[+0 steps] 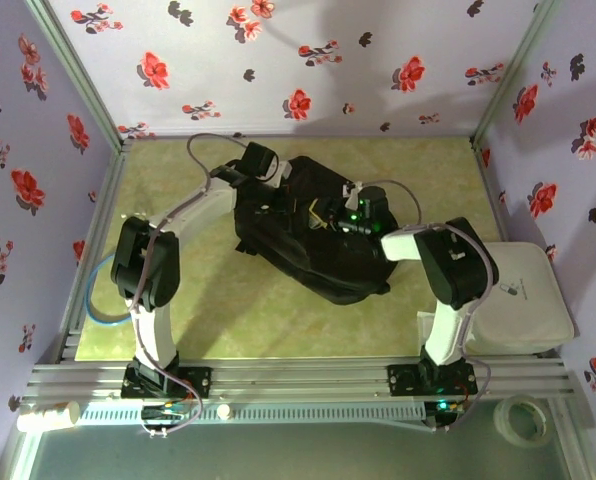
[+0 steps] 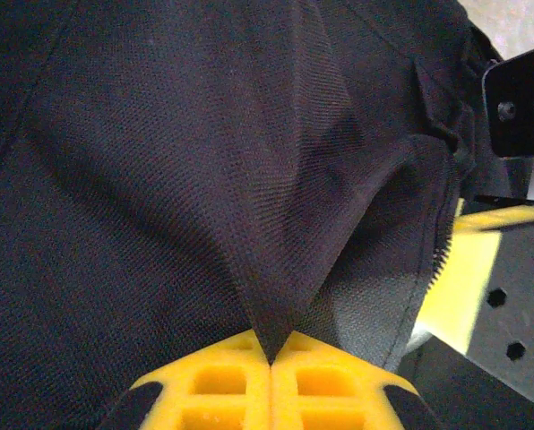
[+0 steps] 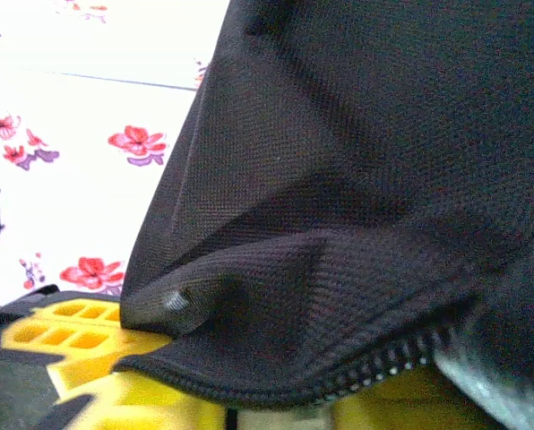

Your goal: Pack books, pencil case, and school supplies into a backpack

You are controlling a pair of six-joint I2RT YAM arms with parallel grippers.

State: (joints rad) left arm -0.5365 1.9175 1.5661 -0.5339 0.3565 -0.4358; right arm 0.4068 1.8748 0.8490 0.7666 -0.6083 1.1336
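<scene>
The black backpack (image 1: 313, 245) lies in the middle of the table, its rounded end toward the far wall. My left gripper (image 1: 276, 192) is at the bag's far left side. In the left wrist view its yellow fingers (image 2: 213, 385) are shut on a raised fold of the black fabric (image 2: 276, 269), next to the zip edge (image 2: 443, 260). My right gripper (image 1: 330, 213) is at the bag's opening from the right. Its yellow fingers (image 3: 79, 331) stand a little apart under the bag's zipped rim (image 3: 276, 381), which drapes over them. The books and the pencil case are hidden.
A white boxy base (image 1: 526, 295) stands at the right edge beside the right arm. A tape roll (image 1: 524, 418) and a white cylinder (image 1: 48, 415) lie below the front rail. Floral walls close in the left, far and right sides.
</scene>
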